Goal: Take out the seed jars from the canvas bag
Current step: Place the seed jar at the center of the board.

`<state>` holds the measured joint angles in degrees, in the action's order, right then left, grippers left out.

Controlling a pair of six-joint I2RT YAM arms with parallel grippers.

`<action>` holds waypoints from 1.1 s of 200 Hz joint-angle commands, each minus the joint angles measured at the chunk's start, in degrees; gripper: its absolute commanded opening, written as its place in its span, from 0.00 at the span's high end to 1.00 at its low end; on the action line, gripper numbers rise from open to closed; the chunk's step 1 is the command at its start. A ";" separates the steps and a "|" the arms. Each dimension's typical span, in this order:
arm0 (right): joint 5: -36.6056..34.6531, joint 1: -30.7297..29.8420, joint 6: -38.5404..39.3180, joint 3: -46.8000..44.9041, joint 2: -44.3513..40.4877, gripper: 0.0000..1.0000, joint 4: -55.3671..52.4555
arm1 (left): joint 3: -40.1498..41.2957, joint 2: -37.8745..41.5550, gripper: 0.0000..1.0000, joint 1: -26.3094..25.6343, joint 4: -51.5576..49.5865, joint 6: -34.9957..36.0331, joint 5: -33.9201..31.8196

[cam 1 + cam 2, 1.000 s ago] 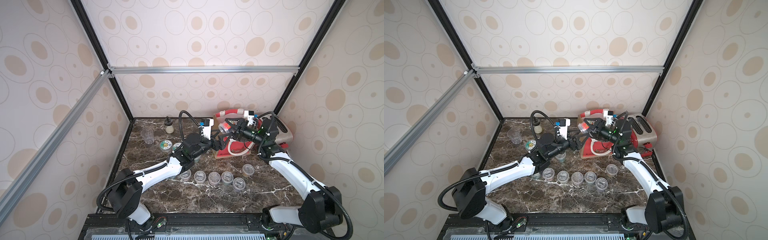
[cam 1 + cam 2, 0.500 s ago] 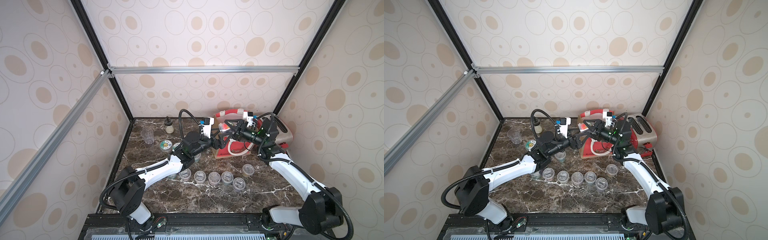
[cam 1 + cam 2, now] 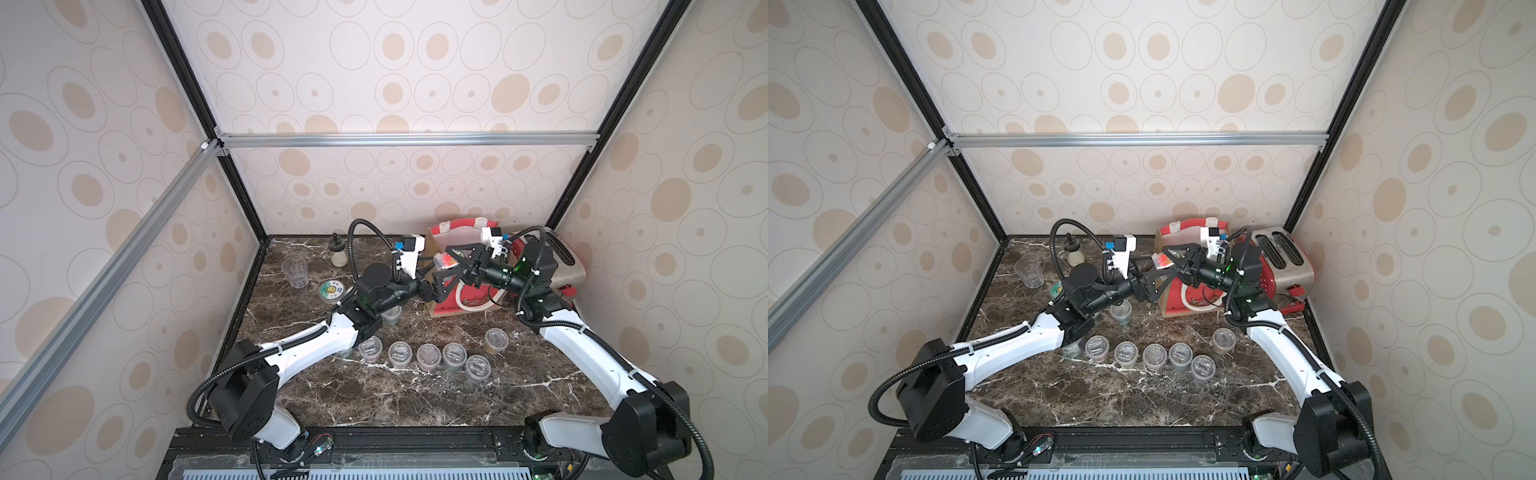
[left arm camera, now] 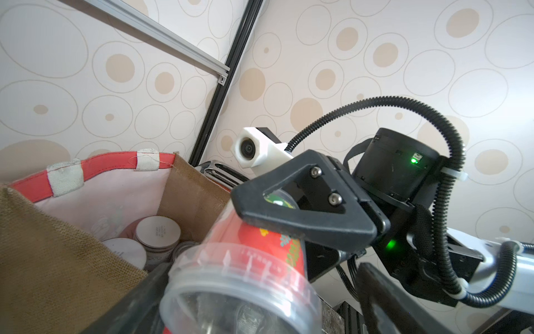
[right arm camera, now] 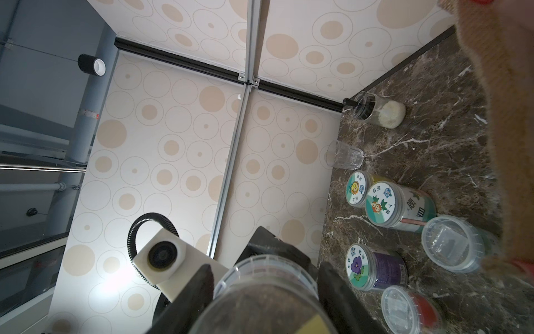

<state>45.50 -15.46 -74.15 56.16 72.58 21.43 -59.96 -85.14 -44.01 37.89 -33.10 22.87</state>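
Note:
A seed jar (image 3: 446,261) (image 3: 1163,261) with a red label and a clear lid hangs in the air beside the canvas bag (image 3: 457,232) (image 3: 1183,232). My right gripper (image 3: 444,262) (image 5: 267,289) is shut on it. My left gripper (image 3: 436,272) (image 4: 254,303) is open, with its fingers either side of the jar's lid end (image 4: 239,289) and a gap on one side. White-lidded jars (image 4: 157,231) still lie inside the bag (image 4: 57,260). Several clear-lidded jars (image 3: 429,356) stand in a row on the table, and flower-lidded jars (image 5: 384,204) stand near the left arm.
A glass shaker (image 3: 337,252) (image 5: 378,111) and a lidless tumbler (image 3: 295,271) (image 5: 344,157) stand at the back left. The toaster (image 3: 569,266) sits behind the right arm in the back right corner. The enclosure walls close in three sides of the marble table (image 3: 374,399).
My left jaws have spread wider round the jar's lid end. The right gripper still holds the jar in almost the same place.

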 commanded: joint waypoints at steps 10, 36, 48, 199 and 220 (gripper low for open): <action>0.64 -0.27 -0.22 0.67 -1.03 0.42 -0.16 | 0.73 4.62 0.02 2.06 -1.95 3.97 3.57; 1.81 -0.27 -0.97 0.79 -0.77 0.42 0.59 | 2.52 6.63 0.02 4.92 -1.43 3.85 8.76; 2.81 -0.29 -2.13 0.79 -0.23 0.42 2.06 | 2.57 6.66 0.02 6.05 -1.41 3.72 11.68; 2.95 -4.92 -5.66 -1.80 2.26 0.43 7.92 | 2.40 0.72 0.02 6.68 2.48 0.29 18.93; 2.75 -5.28 -5.40 -1.93 2.48 0.43 7.94 | 1.98 0.59 0.09 6.48 1.25 0.58 18.62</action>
<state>48.75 -20.12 -79.22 54.81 74.54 26.61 -57.23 -84.71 -37.10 38.63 -32.77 41.23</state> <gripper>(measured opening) 0.577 0.936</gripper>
